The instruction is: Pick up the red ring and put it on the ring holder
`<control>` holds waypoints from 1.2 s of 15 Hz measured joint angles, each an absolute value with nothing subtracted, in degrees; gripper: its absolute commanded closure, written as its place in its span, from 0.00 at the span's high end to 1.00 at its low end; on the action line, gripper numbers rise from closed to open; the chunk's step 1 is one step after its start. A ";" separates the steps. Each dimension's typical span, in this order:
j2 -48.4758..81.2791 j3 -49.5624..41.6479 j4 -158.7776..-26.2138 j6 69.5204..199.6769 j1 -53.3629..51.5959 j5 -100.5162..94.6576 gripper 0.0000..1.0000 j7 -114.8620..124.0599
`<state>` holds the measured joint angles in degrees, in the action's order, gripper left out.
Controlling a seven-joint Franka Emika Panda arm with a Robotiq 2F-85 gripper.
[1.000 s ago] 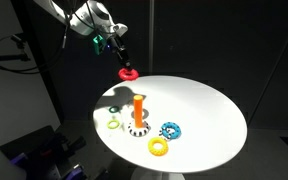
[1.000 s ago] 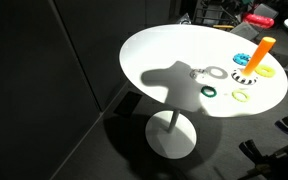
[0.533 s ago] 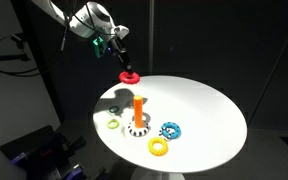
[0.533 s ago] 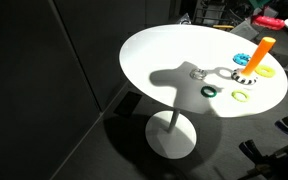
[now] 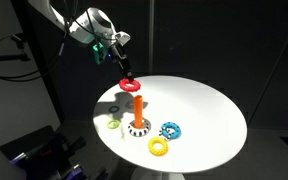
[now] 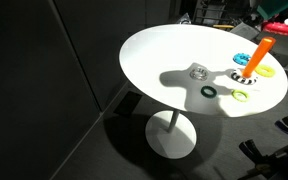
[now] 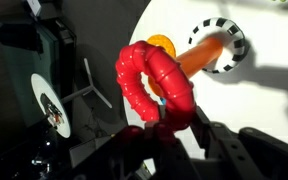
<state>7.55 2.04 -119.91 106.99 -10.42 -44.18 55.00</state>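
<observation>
My gripper [image 5: 125, 77] is shut on the red ring [image 5: 132, 86] and holds it in the air just above and behind the ring holder [image 5: 138, 112], an upright orange peg on a black-and-white base on the white round table [image 5: 204, 110]. In the wrist view the red ring [image 7: 154, 80] hangs between my fingers [image 7: 164, 125], with the orange peg [image 7: 194, 58] lying right behind it. In an exterior view the peg [image 6: 258, 55] stands at the table's far right; the whole red ring [image 6: 284, 14] shows near the frame's top right corner.
A yellow ring [image 5: 159, 146], a blue toothed ring [image 5: 171, 130] and a thin yellow-green ring [image 5: 113, 124] lie round the holder. In an exterior view a small dark ring [image 6: 210, 92] and a clear ring [image 6: 198, 72] lie on the table. Dark surroundings beyond the table edge.
My gripper has carried the red ring down and toward the peg; its shadow on the table has shifted toward the holder.
</observation>
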 measured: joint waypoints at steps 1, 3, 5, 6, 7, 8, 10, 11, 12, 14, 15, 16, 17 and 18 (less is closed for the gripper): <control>7.55 2.03 -120.23 107.00 -10.13 -44.61 0.09 55.00; 7.55 2.03 -120.57 107.03 -9.54 -45.46 0.09 55.01; 7.57 2.01 -120.68 107.15 -8.87 -46.09 0.09 55.01; 7.61 1.99 -120.69 107.20 -8.54 -46.39 0.09 55.01; 7.65 1.98 -120.69 107.30 -8.23 -46.69 0.09 55.02; 7.71 1.96 -120.69 107.44 -7.92 -46.95 0.09 55.02; 7.87 1.94 -120.69 107.91 -7.39 -47.42 0.09 55.04; 7.99 1.91 -120.69 108.20 -7.21 -47.61 0.09 55.05; 8.11 1.88 -120.69 108.51 -7.08 -47.76 0.09 55.06; 8.47 1.85 -120.69 109.00 -6.91 -48.16 0.09 55.14; 8.70 1.85 -120.69 109.21 -6.87 -48.36 0.09 55.20; 8.94 1.85 -120.69 109.41 -6.84 -48.64 0.09 55.27; 9.20 1.85 -120.69 109.57 -6.84 -49.04 0.09 55.39; 9.47 1.85 -120.69 109.69 -6.84 -49.46 0.09 55.54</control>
